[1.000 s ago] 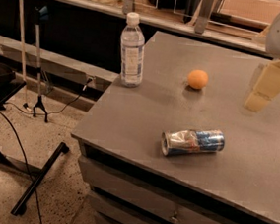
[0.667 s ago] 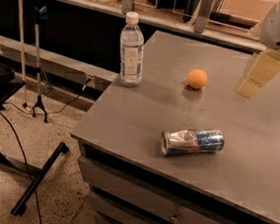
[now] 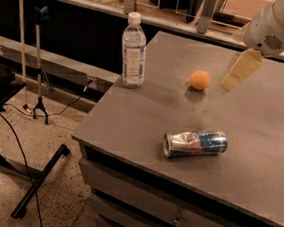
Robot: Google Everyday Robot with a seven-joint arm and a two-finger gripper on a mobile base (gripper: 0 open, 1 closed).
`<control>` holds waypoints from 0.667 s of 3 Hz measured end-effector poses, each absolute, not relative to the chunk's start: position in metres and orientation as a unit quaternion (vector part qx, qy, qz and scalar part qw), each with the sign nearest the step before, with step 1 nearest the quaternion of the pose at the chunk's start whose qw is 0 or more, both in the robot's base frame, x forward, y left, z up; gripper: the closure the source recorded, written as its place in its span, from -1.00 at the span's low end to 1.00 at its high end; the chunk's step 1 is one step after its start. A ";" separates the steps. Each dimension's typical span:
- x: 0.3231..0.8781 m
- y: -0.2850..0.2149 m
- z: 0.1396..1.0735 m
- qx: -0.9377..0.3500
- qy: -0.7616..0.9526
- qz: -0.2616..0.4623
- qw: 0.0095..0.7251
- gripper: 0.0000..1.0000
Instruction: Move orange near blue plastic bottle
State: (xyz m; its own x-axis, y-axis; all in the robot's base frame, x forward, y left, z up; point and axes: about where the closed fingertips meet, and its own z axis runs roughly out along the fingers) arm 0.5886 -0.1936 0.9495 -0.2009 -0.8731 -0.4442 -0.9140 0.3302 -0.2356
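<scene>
**REACH TOWARD ORANGE: GRASP NOT YET MADE**

Camera view. Found orange [image 3: 200,80] resting on grey table [image 3: 261,127], toward the far side. Found bottle [image 3: 133,52] upright near the far corner, well apart from orange. Noted gripper [image 3: 233,79] raised just beside orange, on the side away from bottle, not touching it; cannot tell whether released or clenched. Recorded crushed can [image 3: 195,144] lying on its side near the front edge, apart from both.

Judged as reach stage. Recommend centring over orange before lowering, closing across its widest part, and squeezing gently to prevent rolling. Carry toward bottle; set down just beside it without contact. Tall and probably light, so likely to tip if knocked.
</scene>
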 end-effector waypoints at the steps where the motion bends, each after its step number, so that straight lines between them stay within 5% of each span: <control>1: 0.602 -0.173 0.930 -0.571 0.769 0.075 0.277 -1.00; 2: 0.614 -0.161 0.910 -0.556 0.772 0.091 0.293 -1.00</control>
State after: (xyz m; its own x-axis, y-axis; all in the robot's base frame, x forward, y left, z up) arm 0.6135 -0.1614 0.9099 -0.2098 -0.8057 -0.5540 -0.9123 0.3651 -0.1855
